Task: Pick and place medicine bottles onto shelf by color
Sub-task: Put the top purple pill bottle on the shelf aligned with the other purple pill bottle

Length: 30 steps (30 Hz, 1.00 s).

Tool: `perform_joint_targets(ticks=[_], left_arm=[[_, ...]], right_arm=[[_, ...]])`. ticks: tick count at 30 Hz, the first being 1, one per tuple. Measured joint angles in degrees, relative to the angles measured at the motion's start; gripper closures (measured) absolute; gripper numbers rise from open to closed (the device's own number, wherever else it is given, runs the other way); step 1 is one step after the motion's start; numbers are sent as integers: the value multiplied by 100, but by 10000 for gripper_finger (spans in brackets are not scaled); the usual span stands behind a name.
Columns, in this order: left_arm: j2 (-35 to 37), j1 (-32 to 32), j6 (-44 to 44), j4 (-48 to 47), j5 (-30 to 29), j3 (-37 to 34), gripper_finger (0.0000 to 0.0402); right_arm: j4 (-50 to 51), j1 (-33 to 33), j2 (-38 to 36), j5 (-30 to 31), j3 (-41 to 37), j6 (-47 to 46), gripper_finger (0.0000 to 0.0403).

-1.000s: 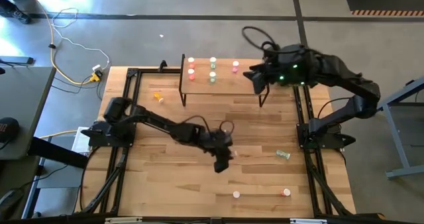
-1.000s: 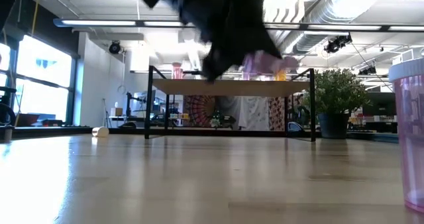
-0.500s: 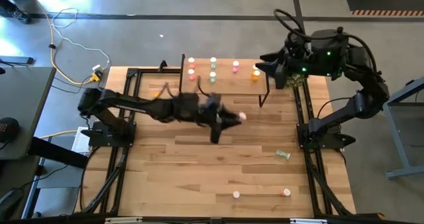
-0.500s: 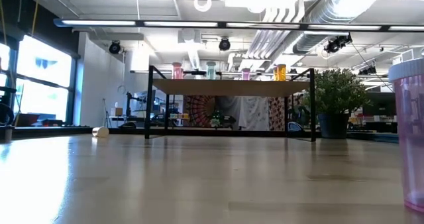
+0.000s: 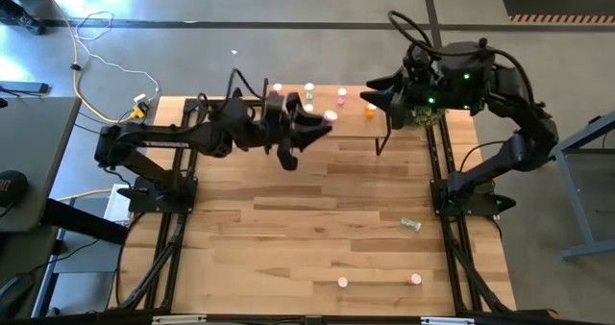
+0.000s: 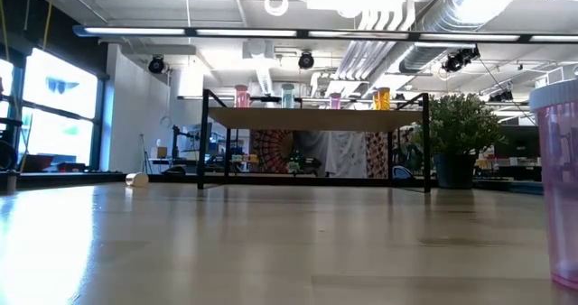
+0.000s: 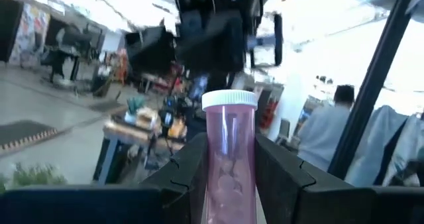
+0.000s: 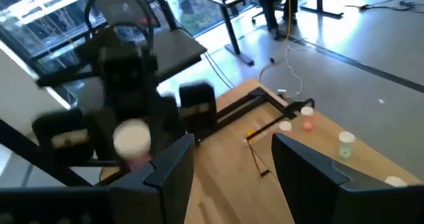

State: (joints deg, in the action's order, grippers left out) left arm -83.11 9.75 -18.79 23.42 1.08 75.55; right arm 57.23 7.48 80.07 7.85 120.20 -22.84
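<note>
My left gripper (image 5: 320,123) reaches from the table's left and is shut on a pink medicine bottle (image 7: 229,159) with a white cap (image 5: 330,116), over the near edge of the shelf (image 5: 357,123). Several pink, green and orange bottles stand on the shelf (image 6: 316,118), among them an orange one (image 5: 371,107) at its right end. My right gripper (image 5: 378,99) hovers open above that right end. In the right wrist view the gripper (image 8: 232,177) looks along the shelf toward the left arm. My left gripper pinches the pink bottle by its body below the cap (image 7: 229,184), one finger (image 7: 192,174) on each side. The cap end (image 7: 229,99) stands free of the fingers. The fingers come about level from the table's left. The bottle is lifted clear of table and shelf.
A green bottle (image 5: 411,225) lies on the table near the right arm's base; a pink one (image 5: 343,283) and a red one (image 5: 415,279) stand by the near edge. Another small bottle (image 6: 136,179) lies left of the shelf. A potted plant (image 6: 461,129) stands beyond the shelf's right end.
My left gripper has risen from the middle of the table and swung toward the far edge, carrying the pink bottle up to the shelf's near edge. My right gripper has risen a little over the shelf, and an orange bottle now shows at the shelf's right end.
</note>
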Motion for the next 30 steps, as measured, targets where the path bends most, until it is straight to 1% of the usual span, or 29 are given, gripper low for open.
perform_joint_targets(ticks=[5,8,14,17,19,23,27,30], left_arm=[[34,203,53,162,56,1,304],[0,285,196,423,234,9,304],[-18,417,303,442,353,2,304],[-18,417,409,482,386,2,304],[-18,417,468,534,387,2,304],[-18,417,549,513,441,2,304],[-18,412,551,514,459,2,304],[-18,412,553,518,492,2,304]], right_arm=[[-571,-2,142,-252,-2,-2,210],[-846,-2,234,-260,-2,70,210],[-1279,-2,386,-346,-4,229,210],[-1556,1,477,-726,-4,340,210],[-1721,0,514,-872,-4,490,210],[-1678,35,507,-1179,-4,860,210],[-1631,123,507,-1850,-4,1129,210],[-1488,194,505,-1918,-4,1352,210]])
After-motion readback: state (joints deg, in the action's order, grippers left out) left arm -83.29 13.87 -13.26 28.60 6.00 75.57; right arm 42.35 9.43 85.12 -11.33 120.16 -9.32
